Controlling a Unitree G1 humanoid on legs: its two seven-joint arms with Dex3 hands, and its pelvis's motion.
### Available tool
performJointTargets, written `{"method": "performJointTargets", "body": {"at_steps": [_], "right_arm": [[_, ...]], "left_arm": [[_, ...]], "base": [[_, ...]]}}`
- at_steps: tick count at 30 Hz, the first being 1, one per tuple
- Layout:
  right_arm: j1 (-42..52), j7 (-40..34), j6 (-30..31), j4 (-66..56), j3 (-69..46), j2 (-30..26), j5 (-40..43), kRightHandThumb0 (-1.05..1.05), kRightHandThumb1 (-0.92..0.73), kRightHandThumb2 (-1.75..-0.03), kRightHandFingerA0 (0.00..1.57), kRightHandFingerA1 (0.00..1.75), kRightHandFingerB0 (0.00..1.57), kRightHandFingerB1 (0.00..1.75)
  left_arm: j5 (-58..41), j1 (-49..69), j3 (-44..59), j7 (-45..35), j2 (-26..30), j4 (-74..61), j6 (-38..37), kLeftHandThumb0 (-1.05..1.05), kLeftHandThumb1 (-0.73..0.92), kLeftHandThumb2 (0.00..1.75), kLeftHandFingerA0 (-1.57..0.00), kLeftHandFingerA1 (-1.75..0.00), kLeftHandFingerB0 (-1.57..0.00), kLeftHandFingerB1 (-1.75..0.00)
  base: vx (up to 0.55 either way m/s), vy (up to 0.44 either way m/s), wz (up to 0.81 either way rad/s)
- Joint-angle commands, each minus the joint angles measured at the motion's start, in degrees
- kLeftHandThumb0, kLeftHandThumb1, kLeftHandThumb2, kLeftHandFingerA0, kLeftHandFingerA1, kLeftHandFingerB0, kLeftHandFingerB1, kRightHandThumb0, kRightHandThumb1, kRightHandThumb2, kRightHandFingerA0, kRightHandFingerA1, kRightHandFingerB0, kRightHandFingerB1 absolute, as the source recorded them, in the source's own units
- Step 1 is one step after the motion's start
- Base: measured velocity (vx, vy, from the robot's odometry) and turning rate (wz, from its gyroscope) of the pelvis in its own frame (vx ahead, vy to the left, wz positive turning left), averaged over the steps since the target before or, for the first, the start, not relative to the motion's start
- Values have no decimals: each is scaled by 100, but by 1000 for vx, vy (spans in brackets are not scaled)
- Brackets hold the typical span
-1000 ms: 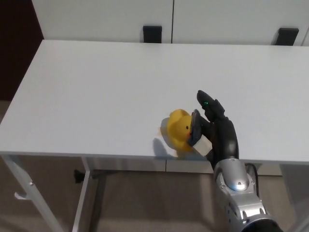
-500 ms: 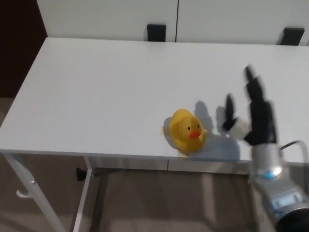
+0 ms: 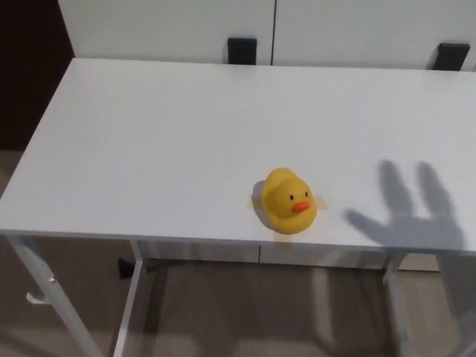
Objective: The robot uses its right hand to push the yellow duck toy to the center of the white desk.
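Note:
The yellow duck toy (image 3: 288, 201) stands upright on the white desk (image 3: 186, 134), close to the desk's front edge and a little right of its middle, its orange beak facing the camera. Neither of my hands shows in the head view. Only a hand-shaped shadow (image 3: 409, 212) lies on the desk to the right of the duck.
Two black brackets (image 3: 242, 50) (image 3: 451, 56) sit along the desk's far edge against the white wall. A dark panel (image 3: 30, 67) stands at the far left. Below the front edge are the desk's metal legs (image 3: 137, 297) and the floor.
My right hand pulled away from the duck's right side, rose and left the view, leaving only its shadow. The duck stays near the front edge. The camera shifted slightly.

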Motion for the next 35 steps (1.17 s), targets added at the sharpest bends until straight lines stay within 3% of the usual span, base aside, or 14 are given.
{"method": "performJointTargets", "body": {"at_steps": [1,2,4,5,7,11,13,14,17,18,21,28,30,35], "right_arm": [[1767,1057,-253,780,-1742,-1151,1049,-105,-71,-109,0,43,0,33],[2035,1135,-335,1108,-1876,-1223,1051,-93,-56,-88,0,36,0,32],[2304,1323,-423,1442,-2030,-1287,1120,-93,-56,-88,0,36,0,32],[2492,1505,-557,1857,-2181,-1248,1277,-46,-62,-59,0,48,0,29],[2662,1710,-736,2346,-2351,-1196,1448,-46,-62,-59,0,48,0,29],[2921,1524,-946,3123,-2259,-1214,1191,-33,-74,-61,4,64,0,30],[3075,935,-901,3881,-2113,-1134,877,-11,-73,-77,24,63,2,49],[3252,726,-772,4018,-1916,-1086,643,7,-50,-113,51,70,19,56],[3483,547,-653,4151,-1626,-1057,355,7,-50,-113,51,70,19,56],[3524,739,-590,4187,-1560,-1072,359,7,-49,-99,85,51,66,49],[3589,1049,-581,4301,-1327,-1139,289,6,-45,-93,95,51,76,50],[3606,1303,-652,4567,-878,-1264,231,2,-57,-84,98,53,76,51],[3603,1378,-673,4560,-815,-1271,351,1,-50,-101,104,53,81,52],[3511,1565,-562,4612,-754,-1290,424,1,-55,-86,101,53,78,51]], "left_arm": [[-43,121,23,-46,156,-21,156,-34,60,74,-59,-92,-63,-76],[-27,129,9,-31,149,-19,138,-34,61,75,-59,-94,-63,-75],[-11,137,-4,-12,141,-17,121,-34,61,75,-59,-94,-63,-75],[6,144,-22,-18,146,-25,101,-32,60,77,-57,-90,-65,-78],[23,153,-42,-30,155,-36,79,-32,60,77,-57,-90,-65,-78],[14,162,-33,-10,154,-44,80,-33,60,76,-52,-87,-68,-79],[-1,157,-16,14,146,-27,91,-35,61,72,-58,-90,-66,-75],[-2,145,-15,22,142,-12,115,-32,60,77,-60,-90,-66,-77],[1,129,-17,32,138,5,149,-32,60,77,-60,-90,-66,-77],[-3,135,-16,7,159,-12,152,-34,60,75,-60,-91,-68,-81],[-10,148,-7,9,169,-11,118,-34,57,76,-60,-92,-72,-84],[-21,200,9,40,172,-14,21,-34,57,78,-60,-93,-69,-82],[-4,186,-2,68,153,20,62,-33,61,74,-60,-90,-65,-73],[-7,164,10,108,155,36,84,-30,57,79,-58,-89,-71,-79]], "base": [[0,0,0],[0,0,0],[0,0,4],[0,0,0],[0,0,0],[0,0,-7],[0,0,8],[0,0,0],[0,0,2],[0,0,0],[0,0,0],[2,0,-1],[0,0,0],[0,0,0]]}}
